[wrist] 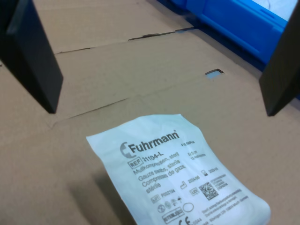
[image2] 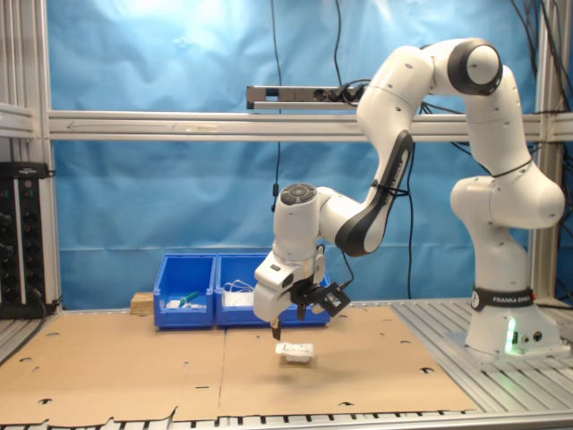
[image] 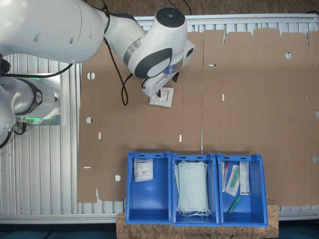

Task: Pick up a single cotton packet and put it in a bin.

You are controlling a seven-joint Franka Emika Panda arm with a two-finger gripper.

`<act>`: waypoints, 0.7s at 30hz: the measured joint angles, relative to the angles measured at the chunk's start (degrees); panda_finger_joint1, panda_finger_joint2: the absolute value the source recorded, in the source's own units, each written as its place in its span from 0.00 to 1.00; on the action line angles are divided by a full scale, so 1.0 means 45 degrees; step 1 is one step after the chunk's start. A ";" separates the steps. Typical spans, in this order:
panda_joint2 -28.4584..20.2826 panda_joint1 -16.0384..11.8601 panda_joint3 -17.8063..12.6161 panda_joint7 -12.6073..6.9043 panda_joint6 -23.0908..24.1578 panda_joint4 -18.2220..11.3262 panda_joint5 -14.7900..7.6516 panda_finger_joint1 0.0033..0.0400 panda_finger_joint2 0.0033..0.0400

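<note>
Seen from the wrist view, a small white cotton packet [wrist: 180,176] with dark print lies flat on brown cardboard sheeting [wrist: 117,70]. The two dark fingers [wrist: 33,51] of the gripper [wrist: 159,58] stand wide apart above it, with nothing between them, so the hand is open and empty. The packet lies a little off the line between the fingertips, not touched by either.

In the second exterior view the white robot arm [image2: 394,134] bends down over the cardboard, and the gripper [image2: 291,315] hangs just above the packet [image2: 295,351], a clear gap between them.

In the first exterior view, from overhead, the packet [image: 163,96] lies on the cardboard [image: 249,109], partly under the arm's wrist [image: 159,50]. Well apart from it, along the sheet's edge, three blue bins stand side by side. The first bin [image: 134,194] holds another white packet [image: 143,170]. The middle bin [image: 174,209] holds a stack of pale green face masks [image: 192,188]. The third bin [image: 256,199] holds long narrow packets [image: 233,180].
</note>
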 joint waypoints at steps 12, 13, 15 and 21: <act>0.0021 -0.0017 0.0000 0.0000 0.0096 0.0000 0.0000 1.00 1.00; 0.0030 -0.0025 0.0000 0.0000 0.0109 0.0000 0.0000 1.00 1.00; 0.0042 -0.0034 0.0000 0.0000 0.0122 0.0000 0.0000 1.00 1.00; 0.0230 -0.0132 0.0004 0.0000 0.0251 0.0000 0.0000 1.00 1.00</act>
